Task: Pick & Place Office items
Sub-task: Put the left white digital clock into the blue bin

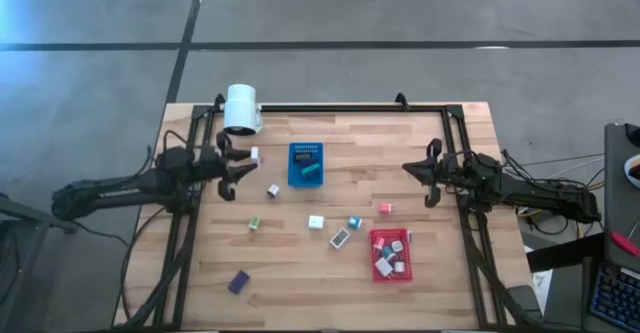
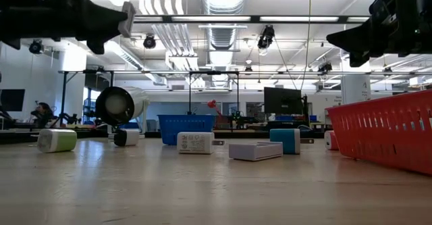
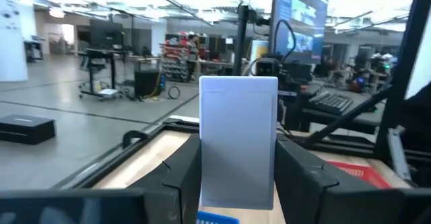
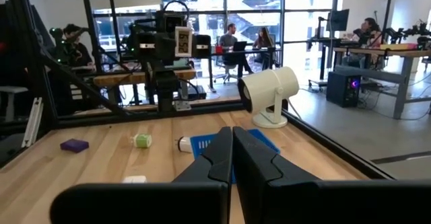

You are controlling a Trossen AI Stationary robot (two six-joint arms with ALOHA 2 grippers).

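Left gripper (image 1: 245, 163): raised above the table's left side, fingers clamped on a small flat white rectangular piece (image 3: 238, 140). Blue rectangular plastic tray (image 1: 306, 164): centre. Loose small office blocks (image 1: 316, 222): scattered mid-table. Red rectangular plastic tray (image 1: 391, 257): holds several pieces. Right gripper (image 1: 432, 179): raised at right, fingers together, empty

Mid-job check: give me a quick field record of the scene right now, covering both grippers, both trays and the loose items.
left gripper: raised over the table's left side, shut on a white flat piece
right gripper: shut, empty, raised at the right side
blue tray: centre rear, holds at least one dark item
red tray: front right, several items inside
loose items: purple block front left, green block, teal block, pink-red block, others mid-table
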